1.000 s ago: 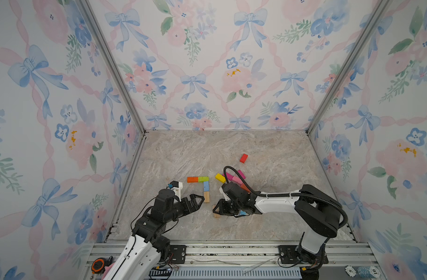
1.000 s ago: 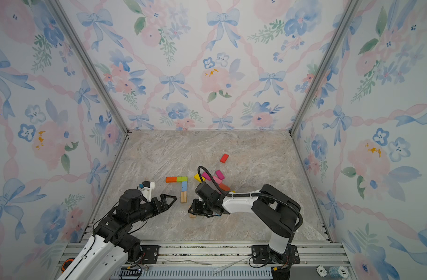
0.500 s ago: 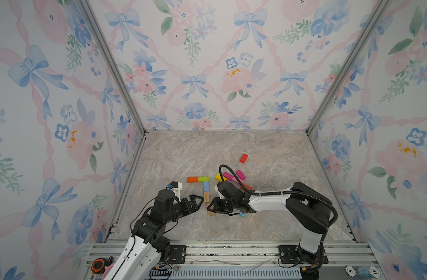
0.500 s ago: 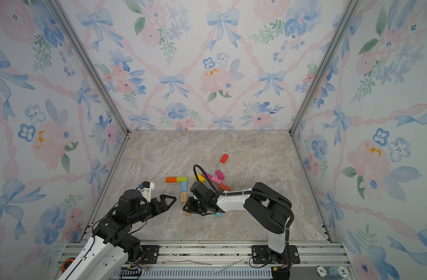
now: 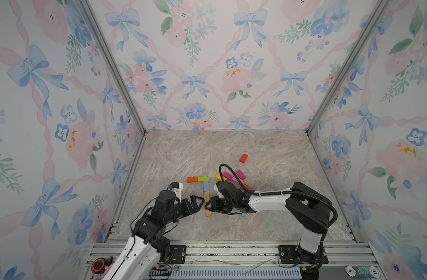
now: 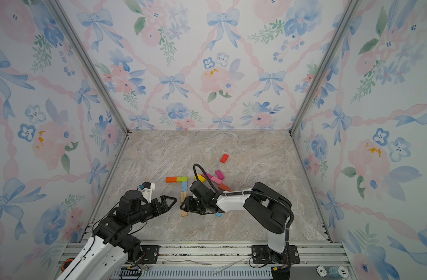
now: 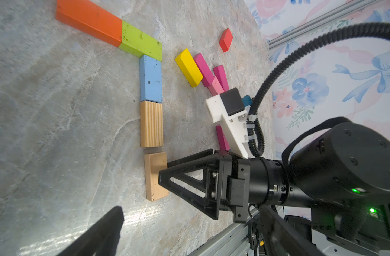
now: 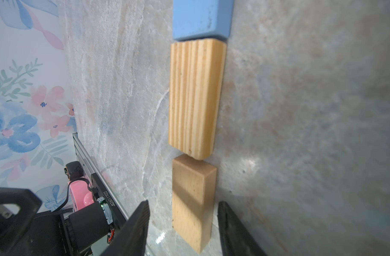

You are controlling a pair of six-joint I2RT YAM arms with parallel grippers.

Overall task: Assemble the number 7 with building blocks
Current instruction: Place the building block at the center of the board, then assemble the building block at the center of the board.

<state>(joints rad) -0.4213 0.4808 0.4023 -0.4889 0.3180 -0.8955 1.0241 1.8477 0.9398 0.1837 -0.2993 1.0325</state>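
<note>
Far half of the surface (image 5: pixel 207 145): open from wall to wall; only the red block (image 5: pixel 243 158) lies there, off to the right.
Left of the stem: open marble beside the orange block (image 5: pixel 192 179), closed off nearer the front by the left jaws, spread wide.
Foot of the stem: the right jaws straddle the plain wood block (image 8: pixel 193 204), with a clear gap on one side and hardly any on the other.
Between the arms: the tips nearly meet, leaving a narrow gap.
Right of the stem: a loose pile around the yellow block (image 5: pixel 219 176), with the right arm (image 5: pixel 268 203) across it.
Front strip: open between the arm bases.
</note>
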